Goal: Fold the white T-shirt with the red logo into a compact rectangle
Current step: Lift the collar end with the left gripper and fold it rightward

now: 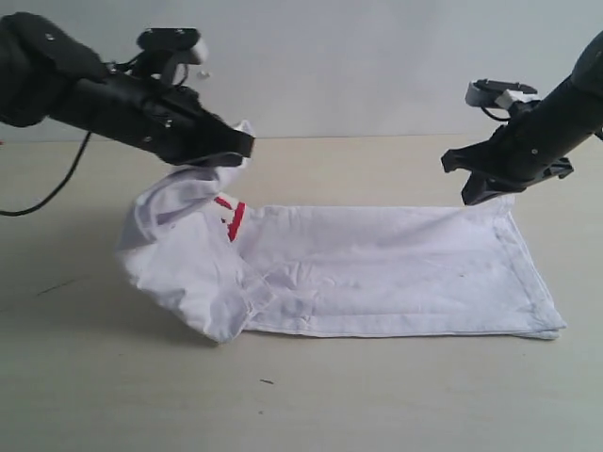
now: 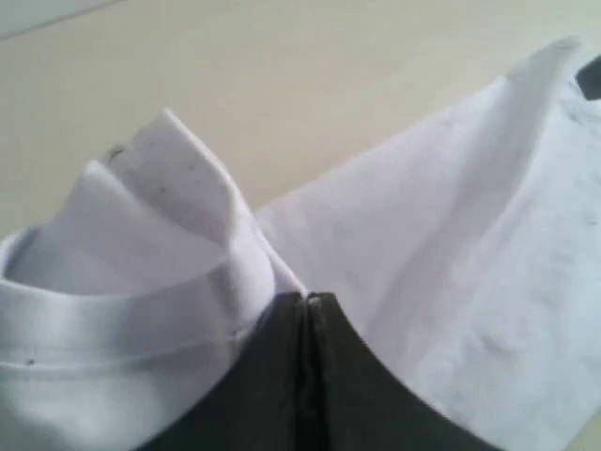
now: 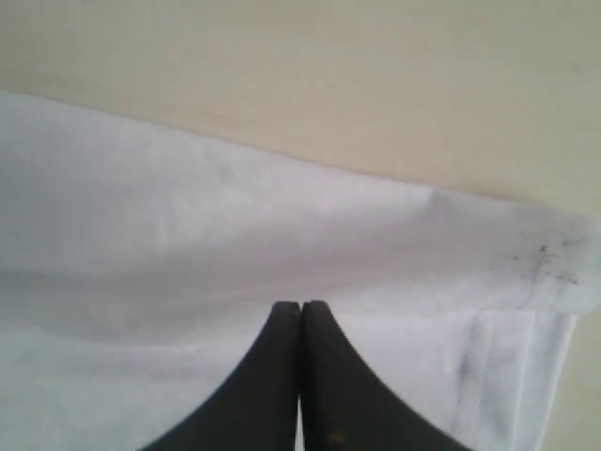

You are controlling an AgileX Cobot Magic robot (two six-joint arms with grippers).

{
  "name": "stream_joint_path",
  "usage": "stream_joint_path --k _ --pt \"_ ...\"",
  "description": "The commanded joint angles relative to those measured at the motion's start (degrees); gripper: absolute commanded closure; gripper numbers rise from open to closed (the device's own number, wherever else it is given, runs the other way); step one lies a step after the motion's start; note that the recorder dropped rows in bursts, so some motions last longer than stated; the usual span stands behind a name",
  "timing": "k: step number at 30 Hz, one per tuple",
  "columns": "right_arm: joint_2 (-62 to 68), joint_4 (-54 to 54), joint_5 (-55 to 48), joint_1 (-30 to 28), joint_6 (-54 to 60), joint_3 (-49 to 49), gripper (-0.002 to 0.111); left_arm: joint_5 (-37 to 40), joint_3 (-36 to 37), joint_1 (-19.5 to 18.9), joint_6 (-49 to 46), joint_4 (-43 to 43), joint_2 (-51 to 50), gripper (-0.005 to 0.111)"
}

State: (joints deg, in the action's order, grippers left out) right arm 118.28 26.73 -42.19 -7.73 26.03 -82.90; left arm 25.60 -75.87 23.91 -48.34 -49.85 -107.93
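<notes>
The white T-shirt [image 1: 377, 273] lies lengthwise on the table, its body flat and its collar end bunched and raised at the left. Only a bit of the red logo [image 1: 232, 217] peeks out of the folds there. My left gripper [image 1: 247, 146] is shut on the lifted collar-end cloth and holds it above the table. In the left wrist view the shut left gripper [image 2: 307, 299] pinches a ribbed edge of the T-shirt [image 2: 141, 310]. My right gripper [image 1: 474, 196] is shut low at the far hem corner. In the right wrist view the right gripper [image 3: 300, 305] is over the T-shirt [image 3: 188, 207] and holds nothing.
A beige table [image 1: 301, 405] extends around the shirt, with a pale wall [image 1: 330, 56] behind. A black cable [image 1: 57, 188] hangs from the left arm down to the table at the far left.
</notes>
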Motion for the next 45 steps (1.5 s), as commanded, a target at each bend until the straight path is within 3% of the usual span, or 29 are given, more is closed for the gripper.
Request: stream_joint_path --k 1,7,16,19,23,25,30,35,42,45 --pt "-4.8 2.8 -1.1 -0.2 0.9 -1.9 0.099 -3.7 -3.5 6.9 0.8 -0.8 -2.9 0.107" --pt "-10.7 4.2 -2.2 -0.2 0.9 -3.5 0.066 -7.6 -8.4 13.9 0.6 -4.8 -8.1 0.107" --pt "-17.5 8.4 -3.2 -0.2 0.5 -3.9 0.063 -8.3 -16.6 21.5 0.9 -4.9 -15.8 0.106" --pt "-17.6 8.8 -4.5 -0.2 0.8 -3.9 0.063 -8.0 -17.8 22.0 0.9 -4.9 -16.7 0.088" --pt "-17.5 8.8 -5.2 -0.2 0.8 -3.8 0.063 -8.0 -18.0 21.4 1.5 -4.8 -15.6 0.039" --pt "-17.5 9.2 -5.4 -0.2 0.8 -3.8 0.063 -7.0 -18.0 20.8 1.9 -3.7 -14.7 0.033" --pt "-17.5 9.2 -7.9 -0.2 0.7 -3.8 0.063 -2.4 -18.0 19.4 2.7 2.1 -10.5 0.046" --pt "-17.4 7.7 -13.9 -0.2 -1.1 -3.4 0.063 1.4 -17.9 15.9 15.9 14.1 -6.7 0.061" --pt "-15.8 1.7 -9.1 -0.6 -4.7 6.1 0.063 4.6 -9.6 8.9 18.8 19.9 -1.5 0.062" --pt "-12.6 2.4 -10.1 -0.9 -4.6 7.1 0.057 3.0 -4.4 5.6 18.7 20.5 0.9 0.062"
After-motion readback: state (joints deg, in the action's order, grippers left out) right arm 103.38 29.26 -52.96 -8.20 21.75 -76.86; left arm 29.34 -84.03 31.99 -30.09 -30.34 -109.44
